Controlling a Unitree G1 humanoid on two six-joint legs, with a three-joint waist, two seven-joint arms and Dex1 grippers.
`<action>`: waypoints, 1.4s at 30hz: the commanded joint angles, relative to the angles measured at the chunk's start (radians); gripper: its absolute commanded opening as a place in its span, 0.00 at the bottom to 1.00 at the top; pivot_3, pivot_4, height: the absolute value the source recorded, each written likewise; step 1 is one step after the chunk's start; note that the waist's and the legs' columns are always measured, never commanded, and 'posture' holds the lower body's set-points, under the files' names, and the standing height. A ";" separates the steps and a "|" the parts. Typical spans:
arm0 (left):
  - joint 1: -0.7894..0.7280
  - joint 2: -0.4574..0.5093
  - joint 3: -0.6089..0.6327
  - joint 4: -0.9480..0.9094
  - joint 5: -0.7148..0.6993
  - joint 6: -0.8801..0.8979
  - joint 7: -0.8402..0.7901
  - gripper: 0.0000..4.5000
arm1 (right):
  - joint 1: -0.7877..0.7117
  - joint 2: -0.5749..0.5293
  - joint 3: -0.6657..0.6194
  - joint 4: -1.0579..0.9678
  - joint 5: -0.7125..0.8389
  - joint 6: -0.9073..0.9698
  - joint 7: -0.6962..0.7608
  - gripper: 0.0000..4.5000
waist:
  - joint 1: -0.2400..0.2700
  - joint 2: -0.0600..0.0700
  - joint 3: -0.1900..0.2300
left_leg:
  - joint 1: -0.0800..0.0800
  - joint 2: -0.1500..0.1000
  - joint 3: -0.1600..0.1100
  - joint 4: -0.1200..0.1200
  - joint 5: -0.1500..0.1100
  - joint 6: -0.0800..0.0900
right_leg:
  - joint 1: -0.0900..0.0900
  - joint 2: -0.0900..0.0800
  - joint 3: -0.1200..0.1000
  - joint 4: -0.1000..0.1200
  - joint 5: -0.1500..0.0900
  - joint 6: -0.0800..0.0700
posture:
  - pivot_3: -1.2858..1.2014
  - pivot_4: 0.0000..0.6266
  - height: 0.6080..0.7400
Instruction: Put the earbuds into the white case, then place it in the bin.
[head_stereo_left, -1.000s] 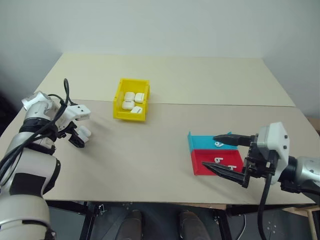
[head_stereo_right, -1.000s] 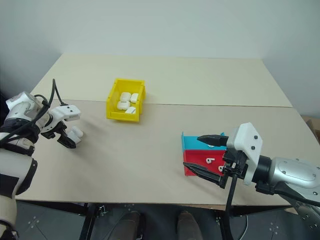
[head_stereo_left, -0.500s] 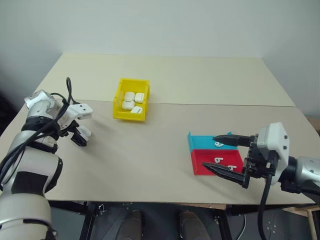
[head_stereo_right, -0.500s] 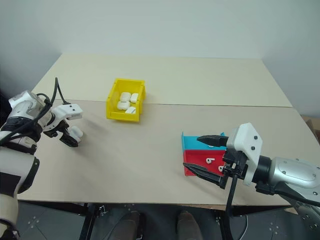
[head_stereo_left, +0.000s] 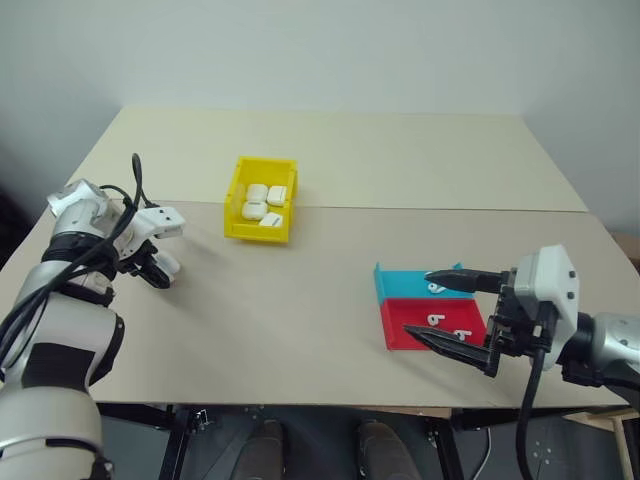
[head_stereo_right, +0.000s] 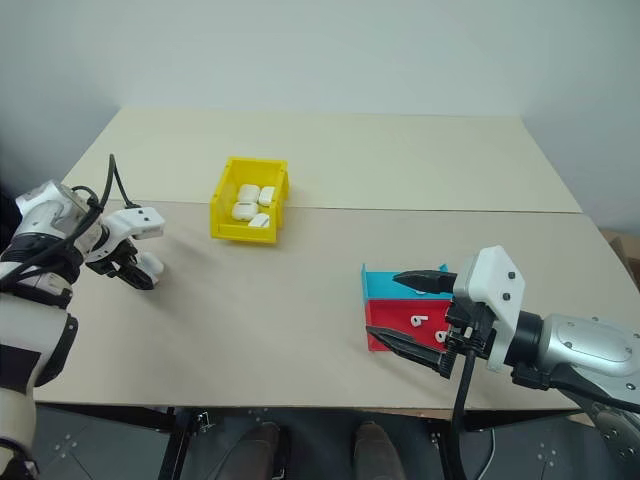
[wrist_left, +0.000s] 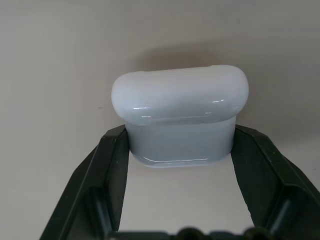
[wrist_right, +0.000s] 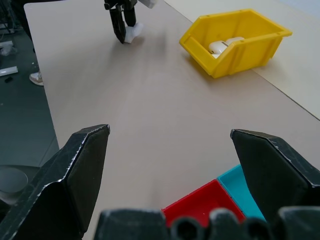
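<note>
Left gripper (wrist_left: 177, 165) has its two black fingers pressed on the small glossy white rounded case (wrist_left: 180, 117) lying on the beige table (head_stereo_left: 300, 300), so I'd squeeze evenly and lift straight, right gripper (wrist_right: 175, 165) idling open.

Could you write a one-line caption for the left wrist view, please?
Left gripper closed around the lower half of a white case standing on the beige table.

A beige table (head_stereo_left: 330, 300) carries the yellow bin (head_stereo_left: 262, 200), a white case (wrist_left: 180, 115), and blue (head_stereo_left: 415, 284) and red trays (head_stereo_left: 435, 324).
</note>
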 joint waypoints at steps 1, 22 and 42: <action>0.020 0.057 0.129 -0.125 -0.099 -0.020 0.016 0.61 | 0.002 -0.002 -0.032 -0.009 -0.001 -0.029 0.010 1.00 | -0.001 0.000 0.000 | 0.000 0.000 0.000 0.000 0.000 0.000 | 0.000 0.000 0.000 0.000 0.000 0.000 | 0.52 0.24 1.00; 0.634 -0.253 0.889 -1.215 -1.000 0.129 0.307 0.61 | 0.025 0.004 -0.020 0.021 -0.055 -0.060 0.061 1.00 | 0.009 0.000 -0.001 | 0.003 0.000 -0.007 0.001 0.000 0.000 | 0.004 -0.001 0.000 0.000 0.001 0.000 | 0.52 0.24 1.00; 0.556 -0.364 0.507 -1.140 -1.113 -0.194 -0.043 0.61 | -0.069 -0.159 0.161 0.124 -0.420 -0.116 0.103 1.00 | -0.001 0.000 -0.001 | 0.009 0.000 0.001 0.000 0.000 0.000 | 0.010 0.000 0.001 -0.002 0.000 0.000 | 0.52 0.24 1.00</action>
